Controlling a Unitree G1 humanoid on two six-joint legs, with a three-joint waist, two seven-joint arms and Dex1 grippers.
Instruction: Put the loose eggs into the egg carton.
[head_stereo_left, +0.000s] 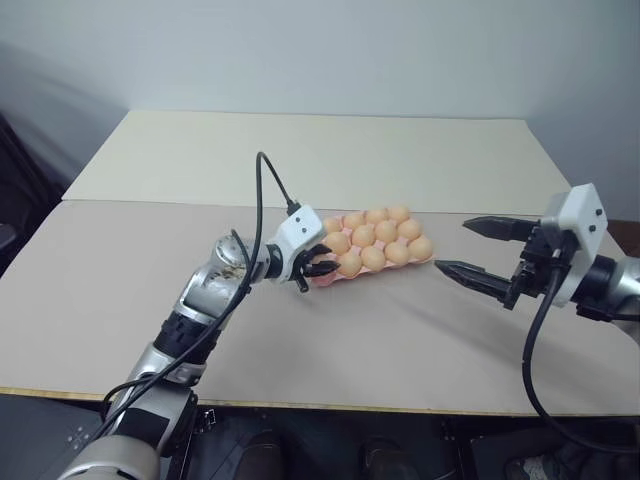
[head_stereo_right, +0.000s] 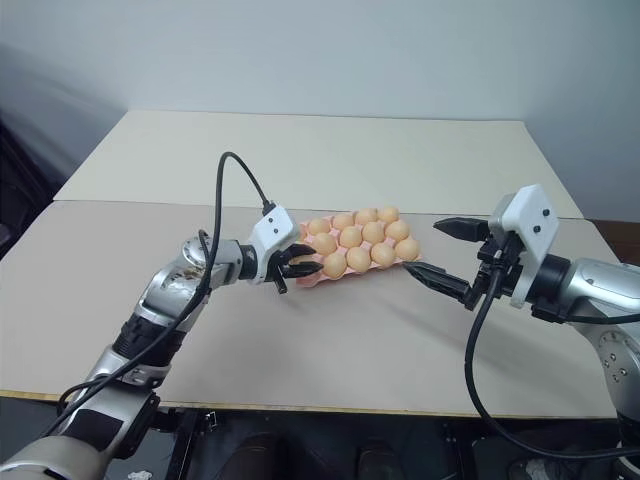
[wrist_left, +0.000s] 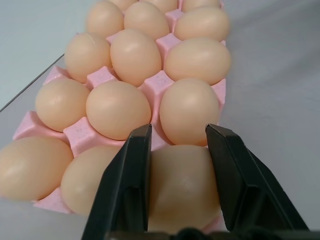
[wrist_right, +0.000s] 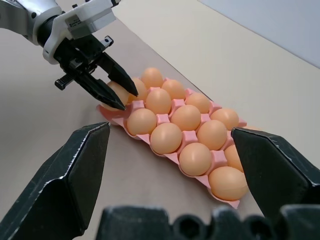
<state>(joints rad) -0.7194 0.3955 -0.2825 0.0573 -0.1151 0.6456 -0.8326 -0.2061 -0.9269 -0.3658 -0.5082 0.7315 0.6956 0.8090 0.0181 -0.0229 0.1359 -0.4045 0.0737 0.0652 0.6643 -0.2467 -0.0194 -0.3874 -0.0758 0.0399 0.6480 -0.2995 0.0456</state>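
On the near half of the pale table (head_stereo_left: 120, 300), no brand, label or legible writing shows on any item. Left gripper (head_stereo_left: 318, 262): reaches to the near-left end of the egg carton (wrist_right: 172, 106), its black fingers (wrist_left: 125, 185) set either side of the end egg (wrist_left: 182, 190) in the corner cup; the gap between the pads and the shell is too fine to judge, so whether the egg is gripped or just released cannot be told. The lower part of that egg is cut off behind the fingers in the left wrist view. Right gripper (head_stereo_right: 438, 250): held above the table just off the carton's right end, jaws spread wide, nothing between them. Egg carton: pink moulded tray, lying flat near the table's centre, long axis running away and to the right, between the two grippers. Eggs (head_stereo_left: 373, 236): light orange-tan, one per cup, every visible cup filled; the far row is partly hidden behind nearer eggs. Beyond, a seam crosses the table ahead of its far panel (head_stereo_left: 320, 150).
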